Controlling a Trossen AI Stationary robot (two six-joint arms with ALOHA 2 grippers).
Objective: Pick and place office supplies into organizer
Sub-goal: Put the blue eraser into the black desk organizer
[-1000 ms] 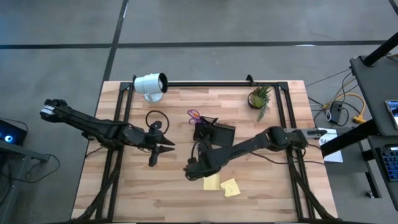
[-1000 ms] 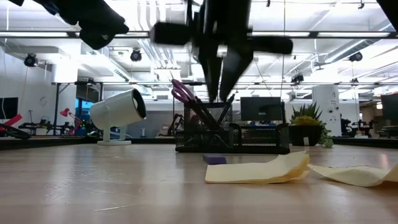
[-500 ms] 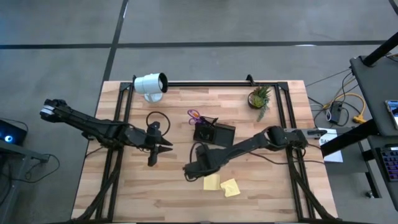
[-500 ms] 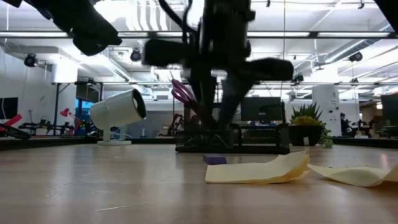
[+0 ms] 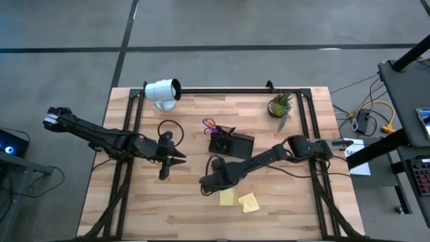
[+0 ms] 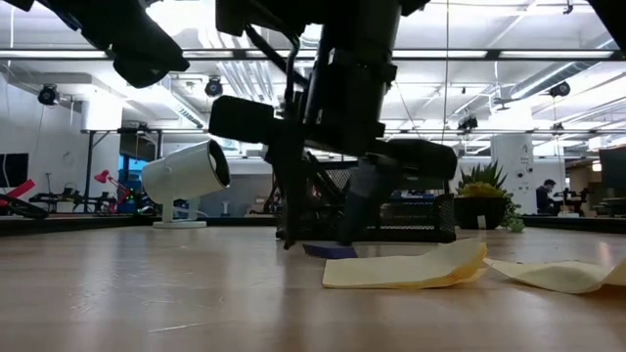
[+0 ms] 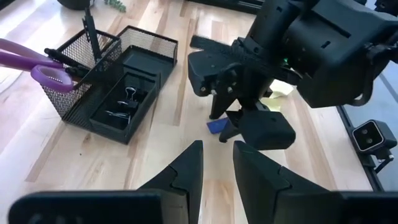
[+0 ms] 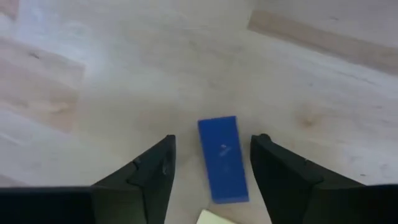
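Right wrist view shows the right gripper (image 8: 211, 158) about half open, its fingers straddling a small flat blue rectangular eraser (image 8: 222, 159) on the wooden table (image 8: 93, 74). Its fingers could skid the eraser aside, or catch the pale yellow sticky note (image 8: 214, 218) just beside it. The black mesh organizer (image 5: 230, 142) sits near. The left gripper (image 7: 216, 163) (idle, slightly parted) hovers apart.
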